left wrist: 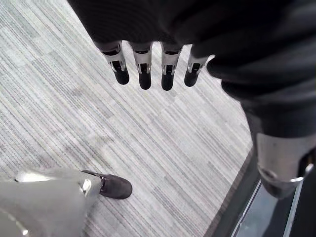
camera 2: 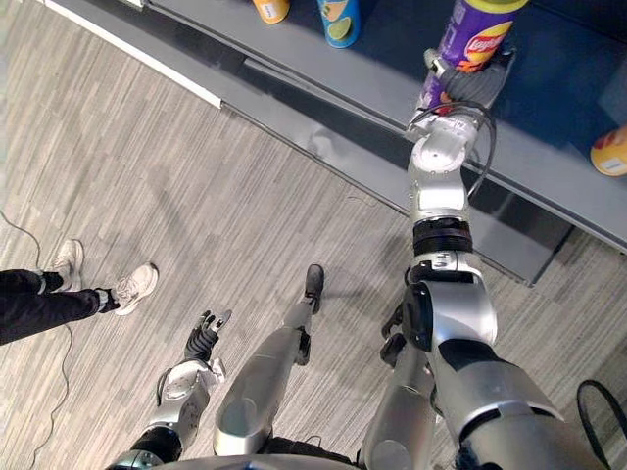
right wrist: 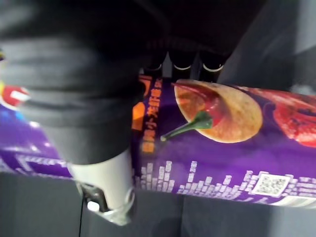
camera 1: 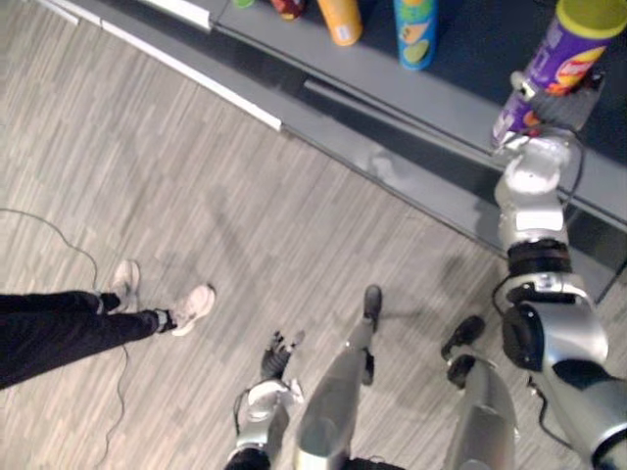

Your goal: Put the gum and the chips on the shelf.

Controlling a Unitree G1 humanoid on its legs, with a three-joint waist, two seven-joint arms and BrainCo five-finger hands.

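Observation:
A purple chips can point(camera 1: 570, 51) with a yellow lid stands upright over the front edge of the dark grey shelf point(camera 1: 392, 90). My right hand point(camera 1: 560, 106) is shut on its lower part. In the right wrist view the fingers point(right wrist: 182, 60) and the thumb point(right wrist: 106, 185) wrap the purple chips can point(right wrist: 232, 148) from opposite sides. I cannot tell whether its base rests on the shelf. My left hand point(camera 1: 276, 354) hangs low at my side above the floor, its fingers point(left wrist: 143, 74) straight and holding nothing.
On the shelf further left stand an orange can point(camera 1: 340, 20) and a blue can point(camera 1: 415, 31), and another orange can point(camera 2: 612, 149) lies to the right. A person's legs point(camera 1: 59, 328) and light shoes reach in from the left over the grey floor.

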